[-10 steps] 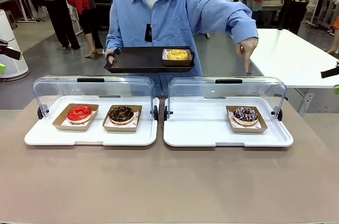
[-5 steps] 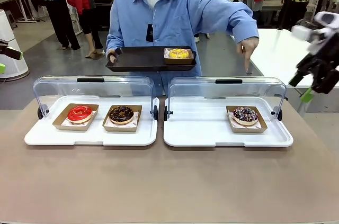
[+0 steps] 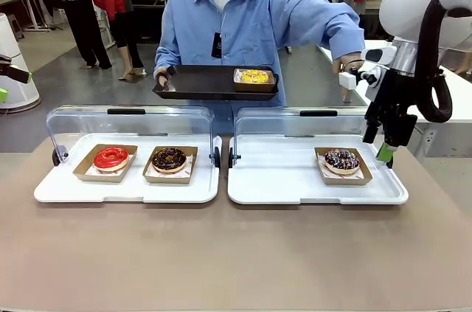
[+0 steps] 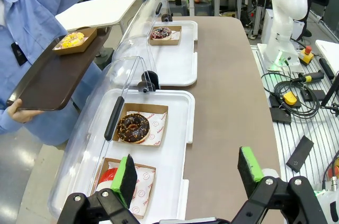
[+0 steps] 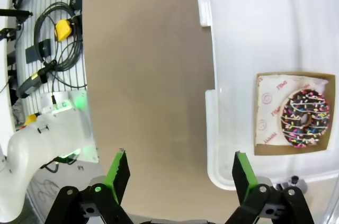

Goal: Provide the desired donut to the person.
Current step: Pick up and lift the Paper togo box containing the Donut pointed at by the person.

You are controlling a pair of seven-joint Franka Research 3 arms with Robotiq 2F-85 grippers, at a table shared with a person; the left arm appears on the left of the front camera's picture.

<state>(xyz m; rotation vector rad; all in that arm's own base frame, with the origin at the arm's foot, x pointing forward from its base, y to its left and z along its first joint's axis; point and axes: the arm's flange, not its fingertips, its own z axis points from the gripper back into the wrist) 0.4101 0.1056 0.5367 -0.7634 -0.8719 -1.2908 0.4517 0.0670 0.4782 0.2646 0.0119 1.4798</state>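
The person [image 3: 243,17] stands at the far side and holds a black tray [image 3: 199,82] with a yellow donut [image 3: 254,76] on it. Their other hand [image 3: 346,76] points down behind the right case. In that case a chocolate donut with sprinkles [image 3: 341,158] [image 5: 303,118] sits in a brown card tray. My right gripper [image 3: 377,144] [image 5: 180,176] hangs open, fingers down, just right of that donut. The left case holds a red donut [image 3: 111,156] and a chocolate donut [image 3: 169,158] [image 4: 133,127]. My left gripper [image 4: 188,173] is open, high at the table's left end.
Both white display cases [image 3: 243,186] stand side by side with their clear lids [image 3: 129,124] swung back. The brown tabletop [image 3: 236,253] in front of them is bare. Cables and boxes [image 5: 47,49] lie beyond the table's right end. Bystanders stand far behind.
My right arm has swung in from the right edge and now hangs beside the sprinkled donut. The person has shifted the tray slightly right. The left arm has not moved.
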